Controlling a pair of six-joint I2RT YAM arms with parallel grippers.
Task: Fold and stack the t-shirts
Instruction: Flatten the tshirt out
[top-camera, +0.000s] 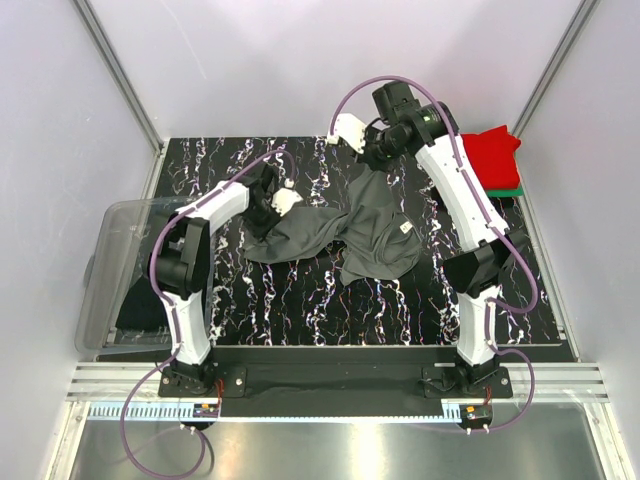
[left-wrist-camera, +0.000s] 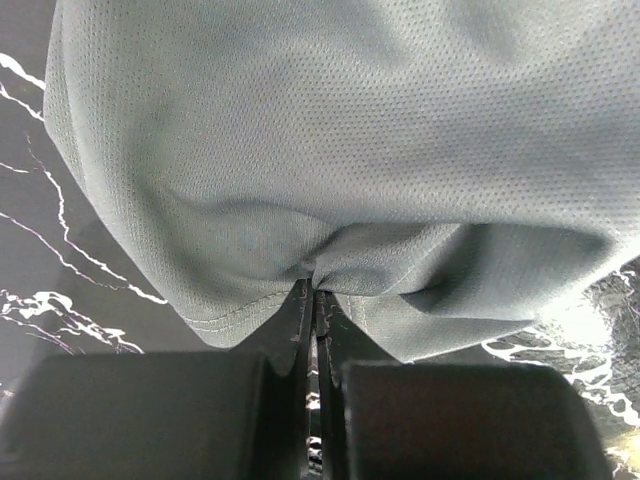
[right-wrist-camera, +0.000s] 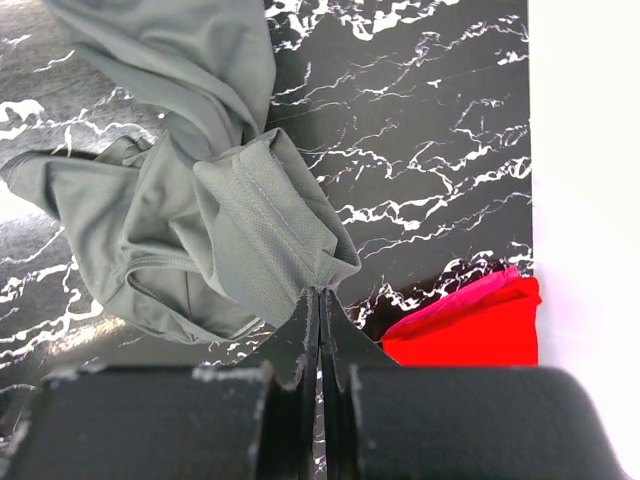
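On the black marbled table (top-camera: 300, 300), you see the dark grey soft cloth t-shirt (top-camera: 360, 230) crumpled at centre, partly lifted. The left gripper (left-wrist-camera: 312, 290) has its fingers pressed together on the shirt's hem; the right gripper (right-wrist-camera: 320, 292) pinches another edge, raised near the folded red t-shirt (top-camera: 495, 152) at the far right corner

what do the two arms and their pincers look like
The left arm and right arm have white tube-like links joined by chunky black joints, and they stand on black bases. A purple cable loops along each. The left pincer and right pincer have dark, flat, tapering fingers on black blocks.
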